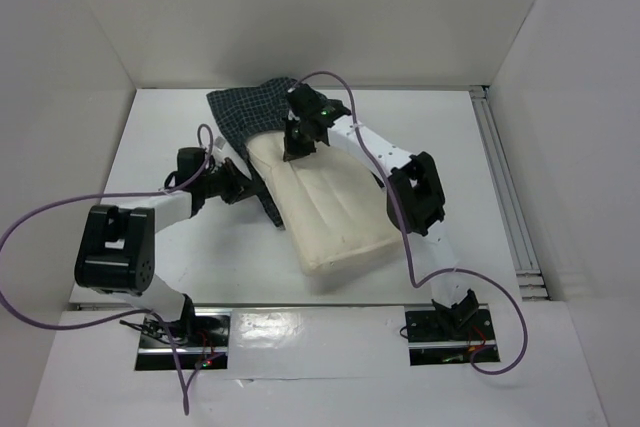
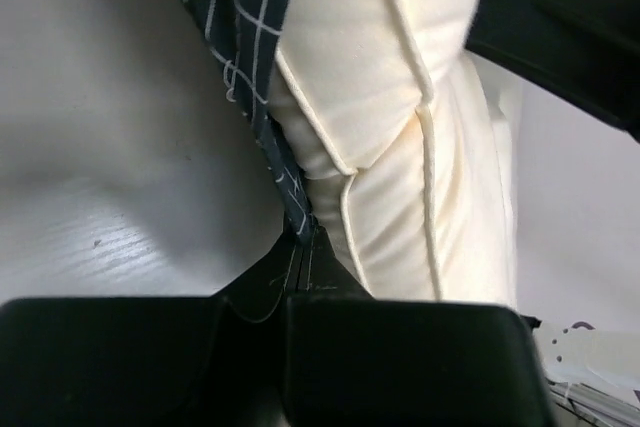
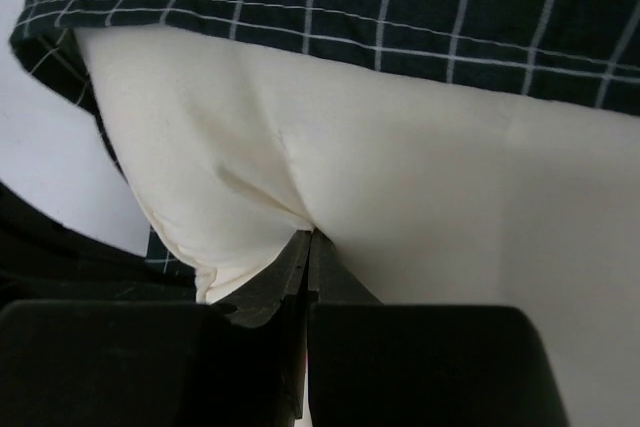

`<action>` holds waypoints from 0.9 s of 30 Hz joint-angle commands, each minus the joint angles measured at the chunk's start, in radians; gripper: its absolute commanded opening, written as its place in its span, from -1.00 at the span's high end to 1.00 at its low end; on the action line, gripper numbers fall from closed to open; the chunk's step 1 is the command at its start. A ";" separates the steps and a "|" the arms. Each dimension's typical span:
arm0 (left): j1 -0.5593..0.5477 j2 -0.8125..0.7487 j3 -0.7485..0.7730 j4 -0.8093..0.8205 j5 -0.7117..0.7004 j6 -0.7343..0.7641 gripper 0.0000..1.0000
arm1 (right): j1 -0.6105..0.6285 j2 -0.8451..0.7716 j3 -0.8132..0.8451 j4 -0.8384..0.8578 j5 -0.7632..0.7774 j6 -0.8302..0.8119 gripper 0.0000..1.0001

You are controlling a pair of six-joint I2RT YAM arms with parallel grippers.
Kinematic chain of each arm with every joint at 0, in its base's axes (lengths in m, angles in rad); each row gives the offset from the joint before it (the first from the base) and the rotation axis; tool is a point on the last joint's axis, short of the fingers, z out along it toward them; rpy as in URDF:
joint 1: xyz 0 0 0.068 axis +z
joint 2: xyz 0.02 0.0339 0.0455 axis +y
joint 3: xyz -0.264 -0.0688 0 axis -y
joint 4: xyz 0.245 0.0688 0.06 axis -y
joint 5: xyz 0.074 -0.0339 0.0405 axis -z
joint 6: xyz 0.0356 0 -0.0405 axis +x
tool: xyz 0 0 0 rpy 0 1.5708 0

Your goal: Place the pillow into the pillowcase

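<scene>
The cream pillow [image 1: 335, 212] lies slantwise in the middle of the table. Its far end sits at the mouth of the dark checked pillowcase [image 1: 243, 107], which is bunched at the back. In the right wrist view the pillowcase [image 3: 400, 7] hem lies over the pillow [image 3: 420, 187] top. My right gripper [image 1: 297, 152] [image 3: 312, 234] is shut, pinching a fold of pillow cloth at that far end. My left gripper [image 1: 258, 190] [image 2: 305, 235] is shut on the pillowcase [image 2: 240, 7] edge along the left side of the pillow [image 2: 390, 97]. The rest of the pillowcase's inside is hidden.
White walls [image 1: 90, 57] enclose the table on three sides. An aluminium rail [image 1: 505, 197] runs along the right edge. Purple cables [image 1: 40, 217] loop off both arms. Both arm bases [image 1: 445, 327] stand at the near edge.
</scene>
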 commanded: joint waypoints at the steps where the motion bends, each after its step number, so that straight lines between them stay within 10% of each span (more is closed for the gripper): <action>1: 0.008 -0.110 -0.028 -0.057 0.089 0.033 1.00 | -0.047 0.065 0.076 -0.015 0.205 -0.044 1.00; 9: -0.027 -0.226 -0.004 -0.345 -0.147 0.084 0.93 | -0.068 -0.093 -0.203 0.118 0.122 -0.044 1.00; 13: -0.047 -0.289 0.165 -0.632 -0.425 0.091 -0.14 | -0.039 -0.112 -0.272 0.128 0.049 -0.081 1.00; 18: -0.056 -0.363 0.314 -0.737 -0.634 0.142 -0.75 | -0.016 -0.121 -0.338 0.160 0.020 -0.081 1.00; 27: -0.193 -0.132 0.521 -0.658 -0.829 0.246 -0.82 | -0.016 -0.130 -0.338 0.181 -0.018 -0.081 1.00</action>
